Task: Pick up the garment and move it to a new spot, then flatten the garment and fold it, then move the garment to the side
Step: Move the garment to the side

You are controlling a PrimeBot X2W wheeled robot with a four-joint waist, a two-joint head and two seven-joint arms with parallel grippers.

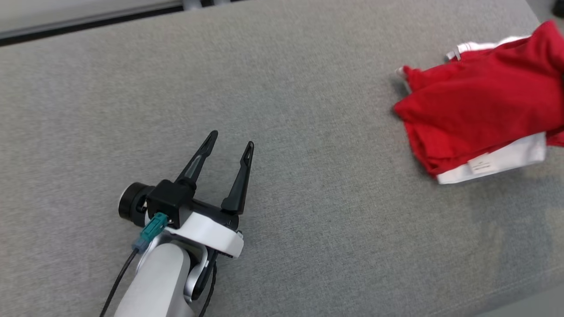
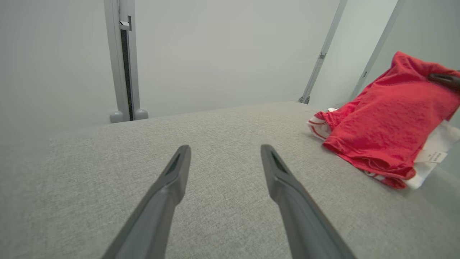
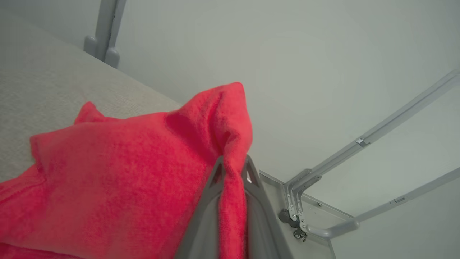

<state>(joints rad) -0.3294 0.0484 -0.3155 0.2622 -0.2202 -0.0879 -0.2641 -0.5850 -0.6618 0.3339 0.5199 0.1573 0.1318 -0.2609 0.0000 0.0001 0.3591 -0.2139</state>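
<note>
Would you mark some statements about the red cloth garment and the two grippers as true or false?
1. The left gripper is open and holds nothing. True.
2. The right gripper is open. False: it is shut on a fold of the red cloth garment with white trim.
3. The garment lies spread flat on the grey fabric surface. False: it is bunched in layers.
4. A white label shows on the garment's white edge. True.

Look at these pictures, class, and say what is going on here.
A two-armed robot is working on a red and white garment bunched at the right end of a grey surface. Its right gripper is shut on a raised fold of the red cloth. Its left gripper hangs open above bare surface, apart from the garment.
</note>
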